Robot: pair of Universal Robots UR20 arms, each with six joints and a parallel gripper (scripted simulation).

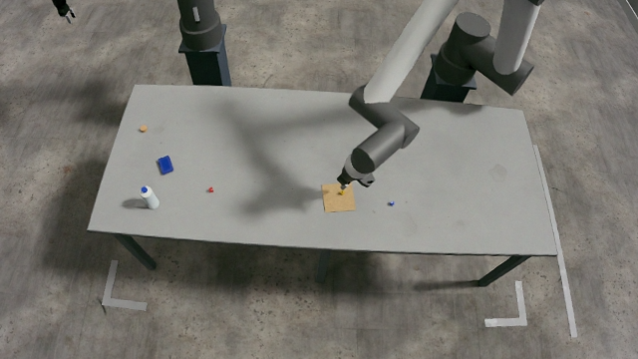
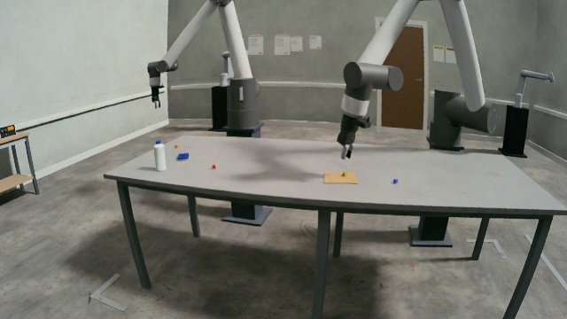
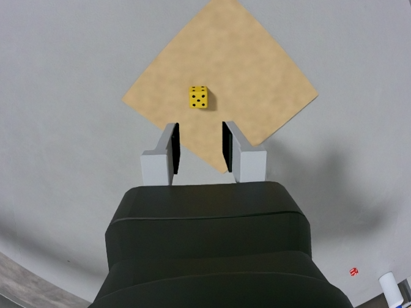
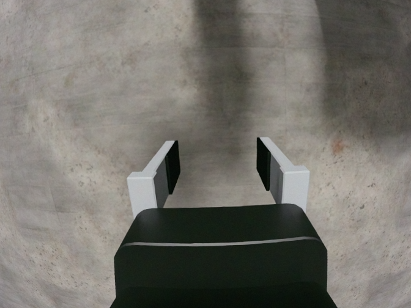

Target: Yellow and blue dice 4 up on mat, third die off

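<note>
The yellow die [image 1: 341, 192] [image 2: 345, 174] [image 3: 198, 100] sits flat on the tan mat [image 1: 339, 201] [image 2: 337, 179] [image 3: 249, 66], below my left end effector [image 1: 343, 186] [image 2: 347, 157] [image 3: 200, 137]. Those fingers are part way open with nothing in them, and they lean. In the left wrist view the die is past the tips, not off toward either finger. I think 5 is on top. The side nearest the camera shows dots that may be a 4, but I can't see that side well.

So I think I need to roll this die one turn. I should first put it in the middle of the gap, then go down slowly, so one finger doesn't bump it. I should squeeze softly, lift a little, tip it the right way, and let go only when it's flat. If I let go too high, it could roll to a wrong number.

The blue die [image 1: 392, 203] [image 2: 395, 181] is off the mat, on the bench [image 1: 449, 199] [image 2: 443, 190] [image 3: 66, 132], to one side of the left end effector. The red die [image 1: 210, 189] [image 2: 213, 167] [image 3: 353, 271] is far away on its other side and should stay off the mat. My right end effector [image 1: 70, 20] [image 2: 157, 105] [image 4: 218, 155] is wide open, away from the bench.
</note>
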